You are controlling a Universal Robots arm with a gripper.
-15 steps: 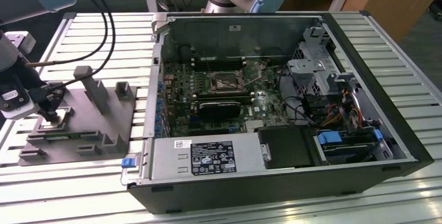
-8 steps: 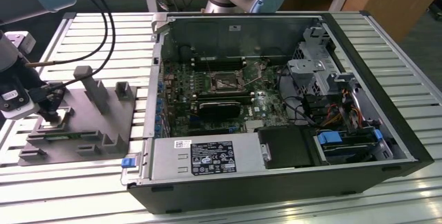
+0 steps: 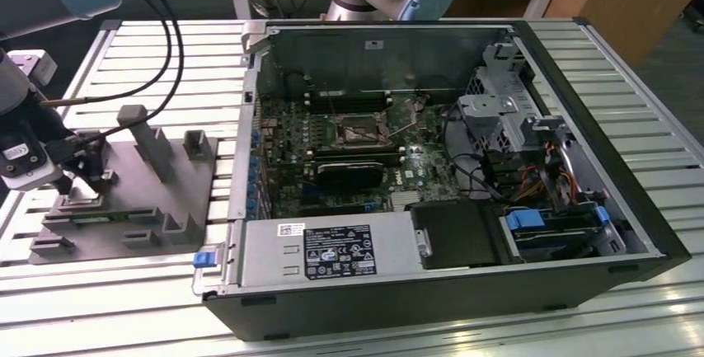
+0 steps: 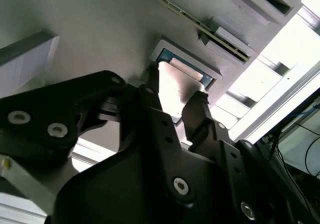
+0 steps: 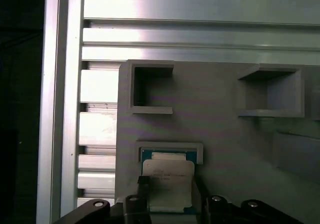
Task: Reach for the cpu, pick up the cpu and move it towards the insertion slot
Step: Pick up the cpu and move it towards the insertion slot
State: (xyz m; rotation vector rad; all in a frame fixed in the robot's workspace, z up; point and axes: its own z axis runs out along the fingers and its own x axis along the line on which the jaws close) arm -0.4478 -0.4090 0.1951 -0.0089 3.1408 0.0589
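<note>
End effector (image 4: pixel 176 88), fingers parted astride the cpu (image 5: pixel 167 184) seated in the grey fixture (image 5: pixel 225 134); grip best centred, square on opposite edges.

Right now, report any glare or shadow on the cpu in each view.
Second wrist view: glare whitens the cpu top, and the end effector is a dark silhouette before it. First wrist view: the cpu is evenly lit, slightly pale. Exterior view: too small to judge.

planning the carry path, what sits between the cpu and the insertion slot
In the exterior view: the grey fixture's upright posts, then the case's side wall and some motherboard before the insertion slot.
</note>
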